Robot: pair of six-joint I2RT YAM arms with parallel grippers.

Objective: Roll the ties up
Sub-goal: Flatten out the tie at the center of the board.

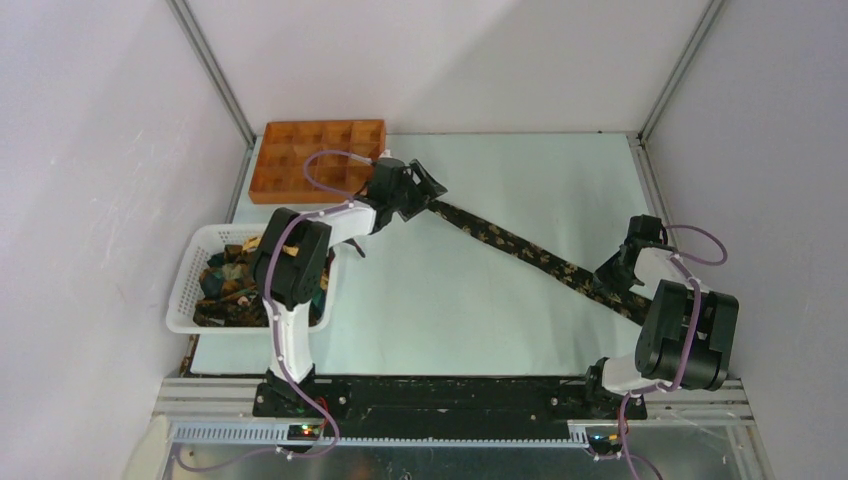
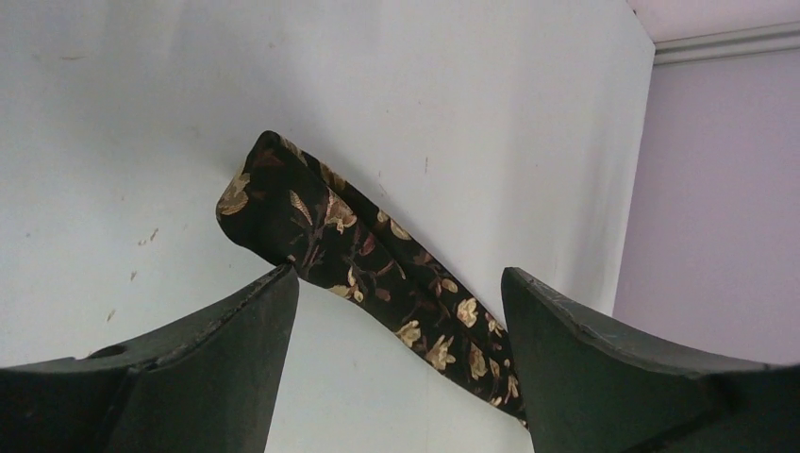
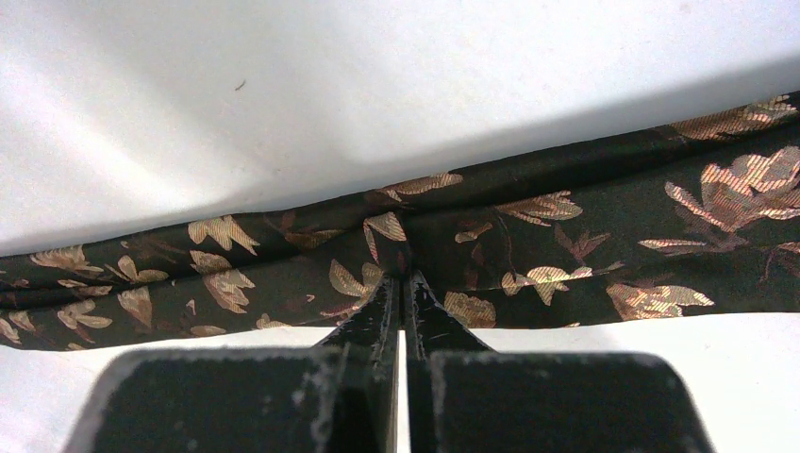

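One dark tie [image 1: 520, 248] with gold leafy print lies stretched diagonally across the table, from back left to near right. My left gripper [image 1: 428, 192] is open over its far narrow end. In the left wrist view the tie [image 2: 377, 260] has its end folded back on itself, and it runs between the wide-apart fingers of the gripper [image 2: 398, 276] without touching them. My right gripper [image 1: 613, 276] is shut on the tie near its wide end. In the right wrist view the closed fingertips of the gripper [image 3: 402, 276] pinch a pucker of the fabric [image 3: 566, 236].
A white mesh basket [image 1: 188, 290] at the near left holds several more ties [image 1: 228, 280]. An orange compartment tray [image 1: 315, 155] stands at the back left, just behind the left gripper. Purple walls enclose the table on three sides.
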